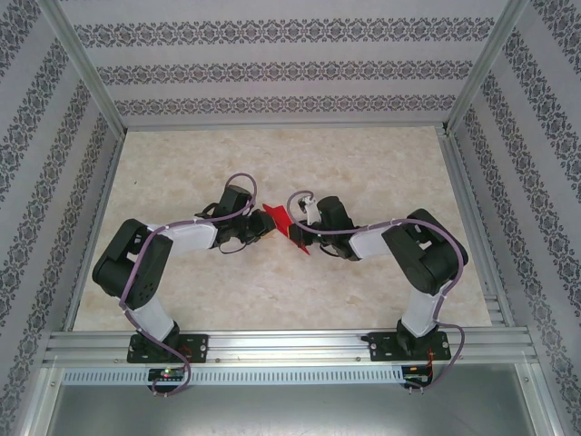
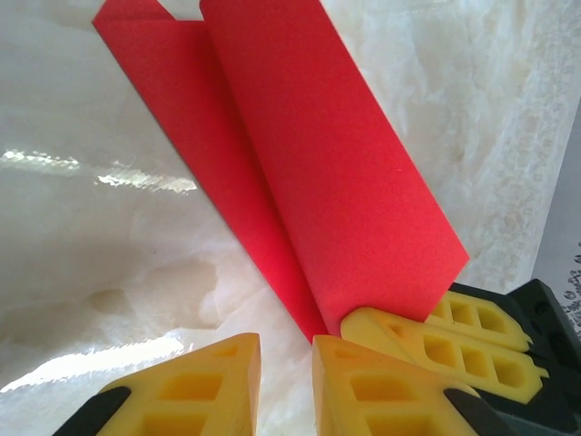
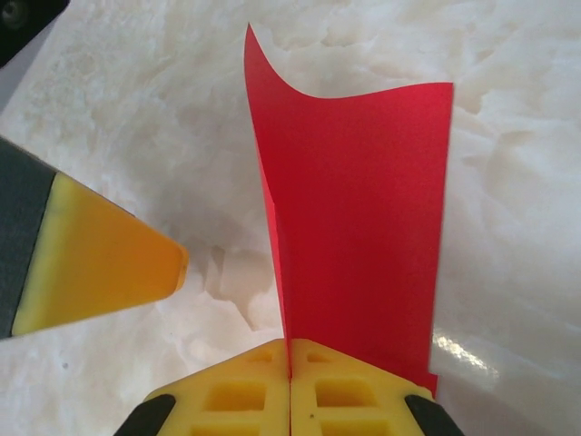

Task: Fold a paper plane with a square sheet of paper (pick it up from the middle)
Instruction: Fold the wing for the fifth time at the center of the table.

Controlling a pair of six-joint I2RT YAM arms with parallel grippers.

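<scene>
Over the marbled tabletop (image 1: 363,154), the light, floppy square sheet of paper (image 1: 292,234) stood pinched at its six o'clock edge by the right gripper (image 3: 290,363); left gripper (image 2: 286,381) at nine o'clock gaped narrowly, empty; probably best gripped near creases

The creased red paper (image 2: 318,182) rises above the left hand (image 2: 287,352), whose yellow fingers (image 2: 195,391) stand slightly apart.

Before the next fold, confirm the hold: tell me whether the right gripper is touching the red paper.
Touching. The right wrist view shows the right gripper shut, with the red paper pinched in the seam between its fingers.
</scene>
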